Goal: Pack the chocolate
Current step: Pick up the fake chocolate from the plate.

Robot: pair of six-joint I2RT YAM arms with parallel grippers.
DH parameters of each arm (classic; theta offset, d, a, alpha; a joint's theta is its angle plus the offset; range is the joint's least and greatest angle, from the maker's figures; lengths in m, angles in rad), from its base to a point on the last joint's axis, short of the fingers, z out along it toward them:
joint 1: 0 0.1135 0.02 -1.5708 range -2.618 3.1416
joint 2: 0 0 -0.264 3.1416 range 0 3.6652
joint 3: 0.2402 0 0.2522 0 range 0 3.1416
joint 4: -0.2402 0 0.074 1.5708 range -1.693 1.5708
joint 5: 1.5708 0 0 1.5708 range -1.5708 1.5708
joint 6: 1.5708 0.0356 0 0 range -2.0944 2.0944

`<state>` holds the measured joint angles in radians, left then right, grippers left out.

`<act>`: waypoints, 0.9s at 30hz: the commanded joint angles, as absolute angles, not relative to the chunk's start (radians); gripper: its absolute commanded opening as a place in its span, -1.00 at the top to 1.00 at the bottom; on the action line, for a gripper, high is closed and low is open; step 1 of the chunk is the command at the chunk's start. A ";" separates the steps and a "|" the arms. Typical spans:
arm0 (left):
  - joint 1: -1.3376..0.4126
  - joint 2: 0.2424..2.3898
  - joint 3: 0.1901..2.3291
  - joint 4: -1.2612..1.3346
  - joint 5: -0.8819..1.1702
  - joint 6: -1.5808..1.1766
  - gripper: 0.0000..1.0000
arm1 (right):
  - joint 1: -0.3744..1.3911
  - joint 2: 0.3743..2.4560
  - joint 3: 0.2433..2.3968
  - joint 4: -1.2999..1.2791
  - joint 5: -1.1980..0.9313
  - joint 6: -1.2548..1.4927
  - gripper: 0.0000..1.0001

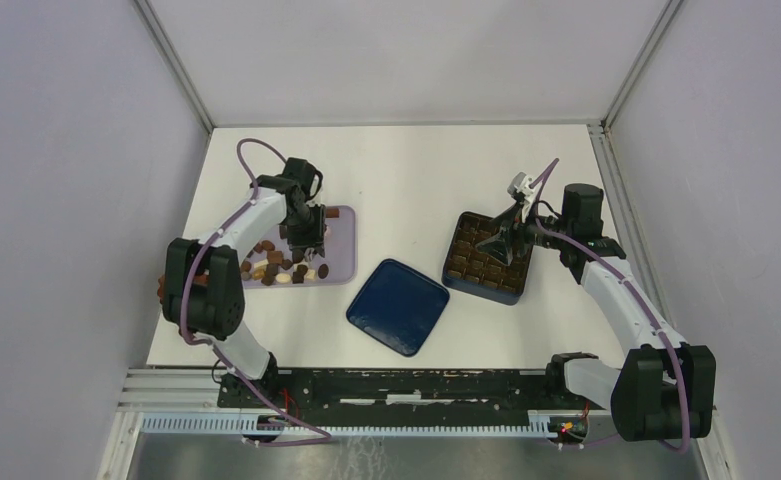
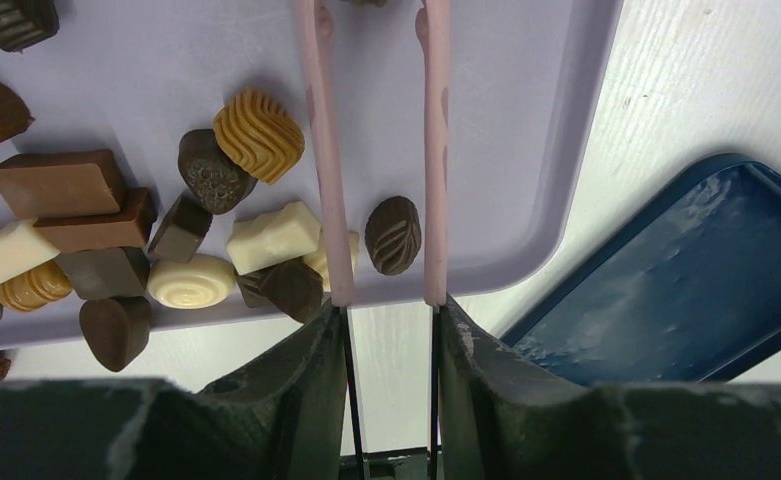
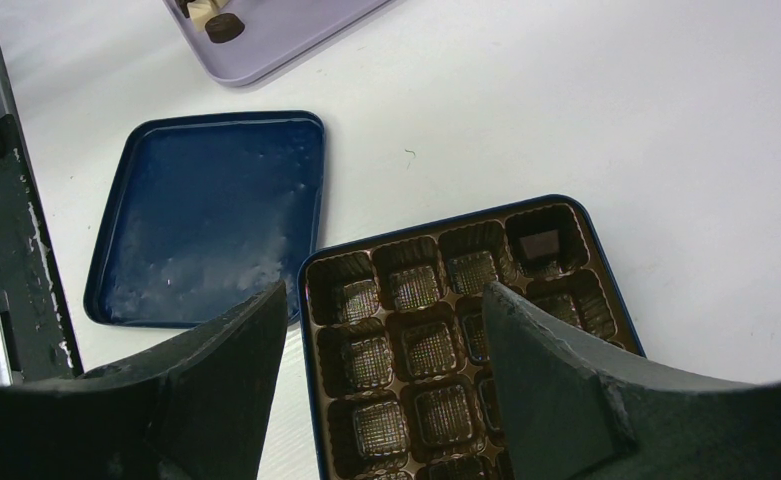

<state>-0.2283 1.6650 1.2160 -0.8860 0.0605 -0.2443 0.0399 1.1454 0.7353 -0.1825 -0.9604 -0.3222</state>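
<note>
The left end effector [image 2: 390, 322] was clamped on the pink tongs [image 2: 319, 150]. Their two arms ran up the middle of the wrist view with a gap between them. In that gap, just beside the right-hand arm, lay a dark oval piece [image 2: 393, 235] with a ribbed top.

The rest of the chocolate [image 2: 258, 133] crowded the left half of that frame. There were mid-brown slabs, cream-white blocks, a cream swirl, a ribbed caramel-coloured piece and several dark ones, many touching. All of it sat on a lilac tray [image 2: 526, 120] on the white bench [image 3: 566, 90]. A blue lid [image 2: 686, 270] lay at the right of the frame, near the tray's corner.

The right end effector [image 3: 384, 295] hung with its fingers wide apart and nothing between them, above a box [image 3: 438, 250] of brown ribbed cups. A dark square piece [image 3: 539, 243] sat in the cup at the box's upper-right corner. From overhead, the tray was left of centre, the lid at centre and the box to the right.
</note>
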 commanded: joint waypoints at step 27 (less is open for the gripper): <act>-0.223 1.737 1.323 -0.891 0.078 -0.188 0.76 | 0.052 1.130 0.764 -0.177 -0.968 -0.349 -0.53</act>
<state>-0.2283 1.7424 1.2858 -0.8886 0.0620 -0.2405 0.0460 1.1454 0.7353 -0.1886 -0.9604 -0.3317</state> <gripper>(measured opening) 0.258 0.767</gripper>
